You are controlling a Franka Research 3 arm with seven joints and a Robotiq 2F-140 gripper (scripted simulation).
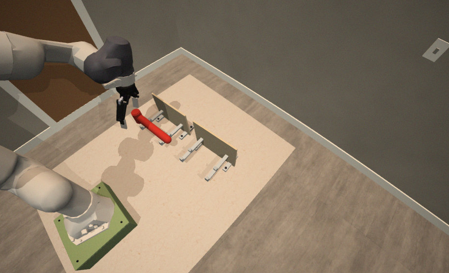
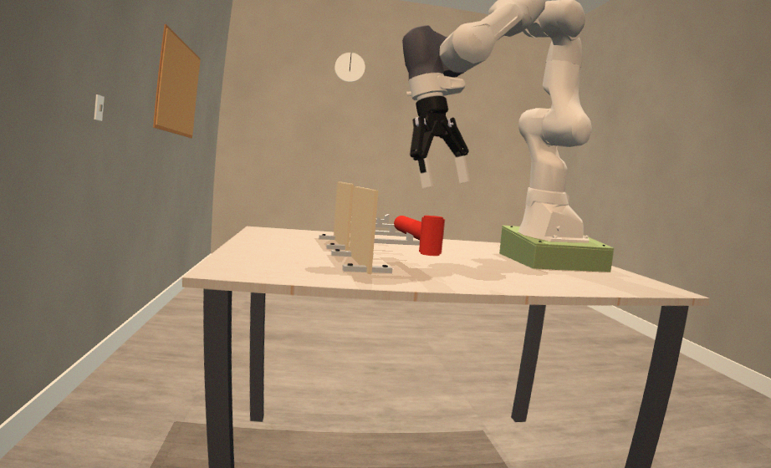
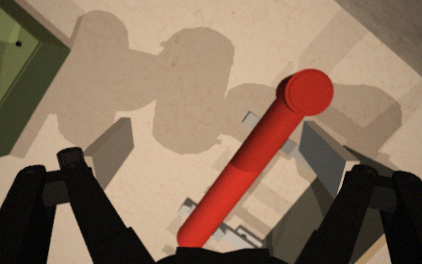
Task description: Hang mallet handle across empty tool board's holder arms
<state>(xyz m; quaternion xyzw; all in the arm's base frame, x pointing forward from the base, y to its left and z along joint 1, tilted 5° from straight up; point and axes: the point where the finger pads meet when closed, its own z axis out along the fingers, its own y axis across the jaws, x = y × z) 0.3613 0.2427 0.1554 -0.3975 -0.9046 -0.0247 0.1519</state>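
The red mallet (image 1: 153,129) (image 2: 431,235) (image 3: 255,151) lies across the two arms of the left tool board (image 1: 170,112) (image 2: 365,221). Its head sticks out past the board's far-left end. The empty tool board (image 1: 215,144) (image 2: 342,209) stands to its right, and its two grey arms (image 1: 192,149) (image 1: 215,167) are bare. My gripper (image 1: 123,118) (image 2: 443,175) (image 3: 217,134) is open and empty. It hangs well above the mallet, near its head end. In the wrist view the handle runs diagonally between the two fingers, with the head at the upper right.
The arm's green base (image 1: 97,243) (image 2: 554,256) (image 3: 6,108) stands on the light table (image 1: 253,146) (image 2: 272,261) on the near side of the boards. Both boards rise as upright panels behind their arms.
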